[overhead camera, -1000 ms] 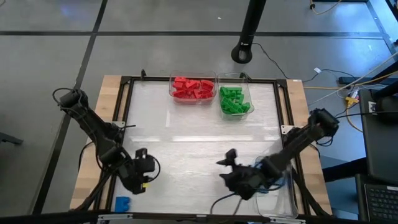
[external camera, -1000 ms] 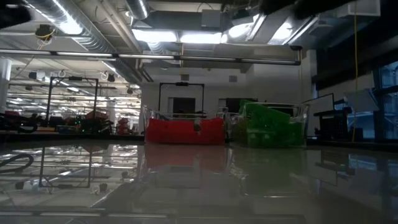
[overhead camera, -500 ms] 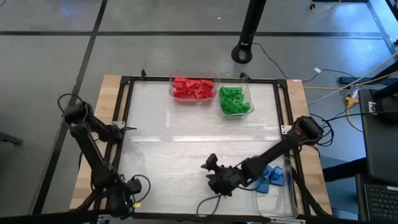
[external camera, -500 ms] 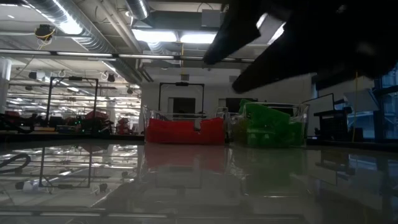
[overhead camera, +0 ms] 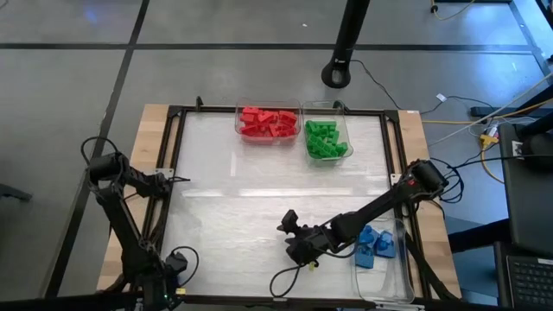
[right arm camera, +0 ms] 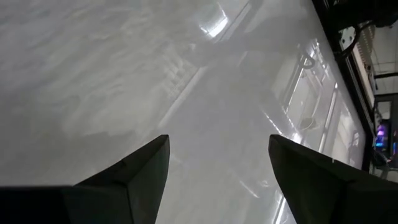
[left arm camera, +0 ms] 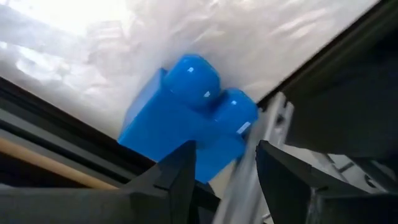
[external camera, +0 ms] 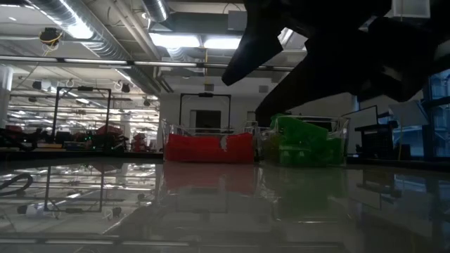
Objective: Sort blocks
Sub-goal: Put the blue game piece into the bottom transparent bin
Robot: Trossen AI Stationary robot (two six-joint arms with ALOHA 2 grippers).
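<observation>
- The left gripper (left arm camera: 221,180) sits at the near left corner of the table, at the frame's edge. Its two dark fingers (left arm camera: 177,177) stand partly apart, and a blue block (left arm camera: 186,118) lies on the white surface between and just ahead of the tips. Whether the pads actually touch the block cannot be told.
- That blue block has two round studs and lies close against the dark frame rail (left arm camera: 56,134).
- The right gripper (overhead camera: 291,239) hangs over the near middle of the table. In its wrist view its fingers (right arm camera: 134,180) are spread wide with only bare white tabletop (right arm camera: 155,74) between them; nothing is held.
- Just to the right of that arm, a clear bin (overhead camera: 393,281) at the near right corner holds a small cluster of blue blocks (overhead camera: 373,246) at its far end.
- At the far edge stand two more clear bins side by side: the left bin (overhead camera: 238,117) is filled with red blocks (overhead camera: 268,123), the right bin (overhead camera: 347,138) with green blocks (overhead camera: 324,140).
- From table height the red pile (external camera: 207,147) and green pile (external camera: 302,143) show in the distance, with the right arm (external camera: 330,42) dark overhead.
</observation>
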